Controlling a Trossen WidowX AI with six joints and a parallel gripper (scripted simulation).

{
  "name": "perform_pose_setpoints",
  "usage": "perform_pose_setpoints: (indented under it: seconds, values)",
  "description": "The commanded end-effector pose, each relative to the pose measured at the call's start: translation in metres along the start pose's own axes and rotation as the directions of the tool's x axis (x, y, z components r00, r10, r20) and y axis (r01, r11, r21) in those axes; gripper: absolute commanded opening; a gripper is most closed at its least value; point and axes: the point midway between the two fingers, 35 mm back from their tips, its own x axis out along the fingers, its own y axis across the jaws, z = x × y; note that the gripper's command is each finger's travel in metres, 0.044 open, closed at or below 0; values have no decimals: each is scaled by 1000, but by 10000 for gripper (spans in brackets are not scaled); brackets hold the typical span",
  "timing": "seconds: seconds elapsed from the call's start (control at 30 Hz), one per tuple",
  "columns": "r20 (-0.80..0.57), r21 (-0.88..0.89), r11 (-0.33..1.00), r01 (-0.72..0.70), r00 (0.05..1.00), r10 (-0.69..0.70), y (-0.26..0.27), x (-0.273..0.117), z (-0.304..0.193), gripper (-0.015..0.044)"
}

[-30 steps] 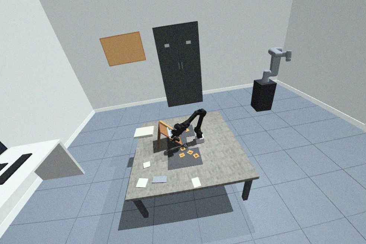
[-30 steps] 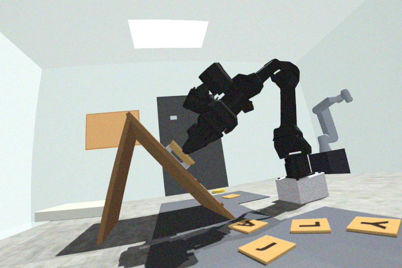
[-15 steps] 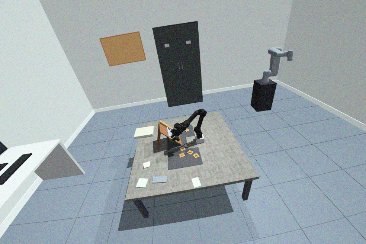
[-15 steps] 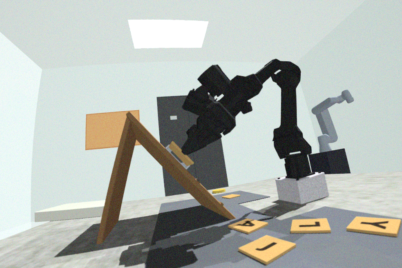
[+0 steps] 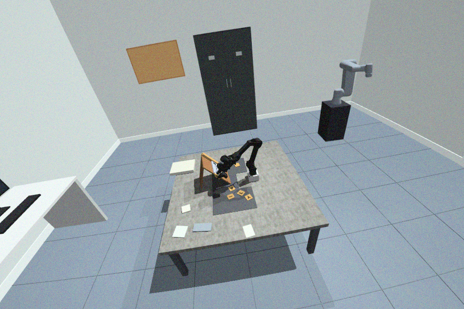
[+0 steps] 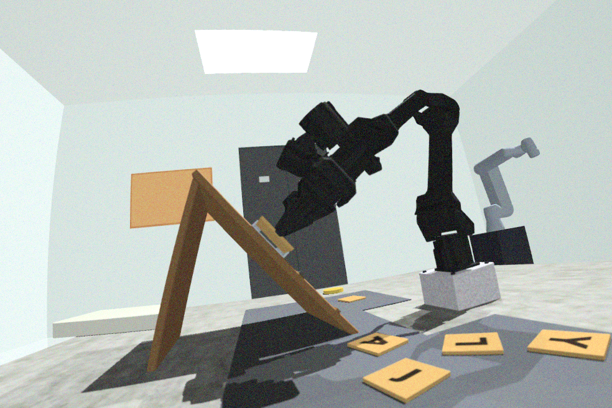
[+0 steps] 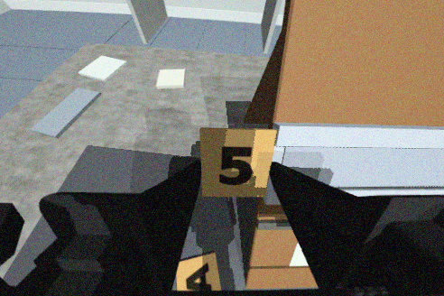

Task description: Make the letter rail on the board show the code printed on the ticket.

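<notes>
Pincers (image 6: 279,232) (image 7: 236,168) clench our square wooden tile marked 5 (image 6: 274,234) (image 7: 236,163), at the wrist view's centre, beside the pale grey rail (image 6: 284,252) (image 7: 365,167) at right. If we enter misaligned, its edge could catch the rail's end, twisting the tile loose.

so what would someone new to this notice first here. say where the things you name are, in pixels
Probably the black arm (image 5: 255,154) (image 6: 439,158), reaching over the table to a slanted wooden board (image 5: 215,168) (image 6: 268,247) (image 7: 369,63). Its gripper (image 7: 235,166) grips a tile marked 5 (image 6: 274,234) (image 7: 213,160) beside the board's pale rail (image 7: 383,167). Then the tiles lettered A (image 6: 378,343), J (image 6: 406,379) and Y (image 6: 570,343), lying on the dark mat (image 5: 221,207) (image 6: 499,384).
</notes>
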Motion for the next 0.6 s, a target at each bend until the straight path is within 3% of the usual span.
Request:
perform_pose_setpoints:
  seconds: [0.0,0.57]
  values:
    - [-1,-3,1000,-2,1000,2,-2,0,-1,0]
    - [-1,-4,1000,-1,1000,1,-11,0,-1,0]
